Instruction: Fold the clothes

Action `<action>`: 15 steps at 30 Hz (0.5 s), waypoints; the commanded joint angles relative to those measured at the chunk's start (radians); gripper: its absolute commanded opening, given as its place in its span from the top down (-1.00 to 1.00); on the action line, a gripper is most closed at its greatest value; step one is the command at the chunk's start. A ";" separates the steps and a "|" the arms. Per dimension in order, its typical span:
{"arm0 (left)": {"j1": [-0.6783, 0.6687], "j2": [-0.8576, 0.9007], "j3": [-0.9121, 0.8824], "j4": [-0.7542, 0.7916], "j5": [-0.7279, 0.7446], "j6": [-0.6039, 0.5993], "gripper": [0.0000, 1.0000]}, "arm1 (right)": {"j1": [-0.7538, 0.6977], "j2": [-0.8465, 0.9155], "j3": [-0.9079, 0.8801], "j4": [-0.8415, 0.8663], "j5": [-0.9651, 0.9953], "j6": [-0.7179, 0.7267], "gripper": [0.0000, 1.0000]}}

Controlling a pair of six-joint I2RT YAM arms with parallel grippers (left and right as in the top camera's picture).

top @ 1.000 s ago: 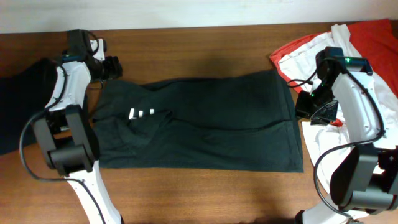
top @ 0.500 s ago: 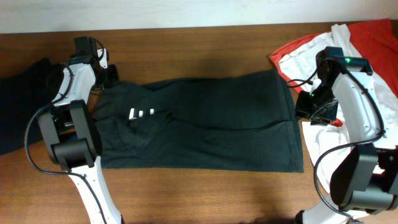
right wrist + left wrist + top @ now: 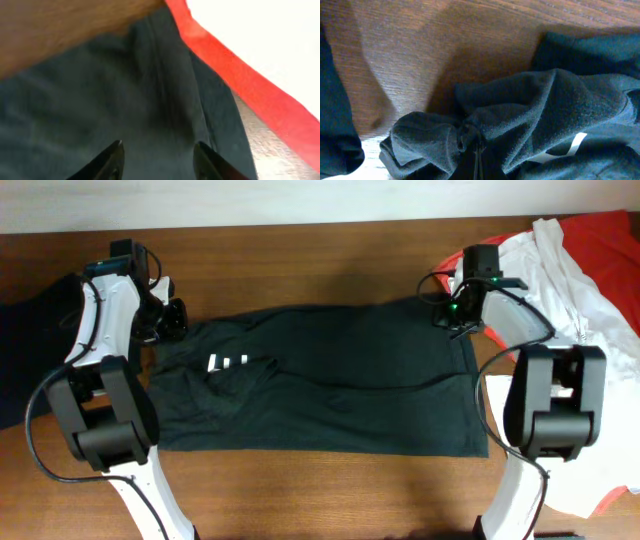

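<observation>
A large black T-shirt (image 3: 330, 380) with white lettering (image 3: 226, 363) lies spread flat across the middle of the table. My left gripper (image 3: 170, 320) sits at its upper left corner. In the left wrist view its jaws (image 3: 479, 152) are shut on a bunched fold of the black T-shirt (image 3: 530, 105). My right gripper (image 3: 458, 318) hovers at the shirt's upper right corner. Its fingers (image 3: 115, 155) stand open, the right gripper (image 3: 159, 157) just above the black T-shirt (image 3: 100, 100), with nothing between them.
White and red-orange clothes (image 3: 575, 265) are heaped at the table's right end; the red edge (image 3: 235, 80) and white cloth (image 3: 260, 35) lie right beside the shirt's hem. Another dark garment (image 3: 30, 350) lies at the far left. Bare wood table (image 3: 320, 255) runs behind the shirt.
My left gripper has shut on the shirt's upper left corner. My right arm has swung from the white pile over to the shirt's upper right corner.
</observation>
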 commanded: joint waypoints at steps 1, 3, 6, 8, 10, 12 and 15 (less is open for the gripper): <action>0.005 -0.021 0.002 -0.002 0.011 0.000 0.99 | -0.031 0.045 0.007 0.076 -0.012 0.116 0.12; 0.005 -0.021 0.002 -0.002 0.011 0.001 1.00 | -0.032 0.061 0.007 0.149 -0.008 0.116 0.14; 0.005 -0.021 0.002 -0.002 0.011 0.000 0.99 | -0.032 0.107 0.007 0.209 0.026 0.116 0.16; 0.005 -0.021 0.002 -0.002 0.011 0.001 1.00 | -0.038 0.149 0.007 0.261 0.080 0.116 0.16; 0.005 -0.021 0.002 -0.002 0.011 0.001 0.99 | -0.046 0.158 0.007 0.331 0.145 0.121 0.15; 0.005 -0.021 0.002 -0.002 0.011 0.001 1.00 | -0.058 0.158 0.008 0.419 0.150 0.120 0.08; 0.005 -0.021 0.002 -0.002 0.011 0.000 0.99 | -0.056 0.158 0.008 0.420 0.116 0.119 0.01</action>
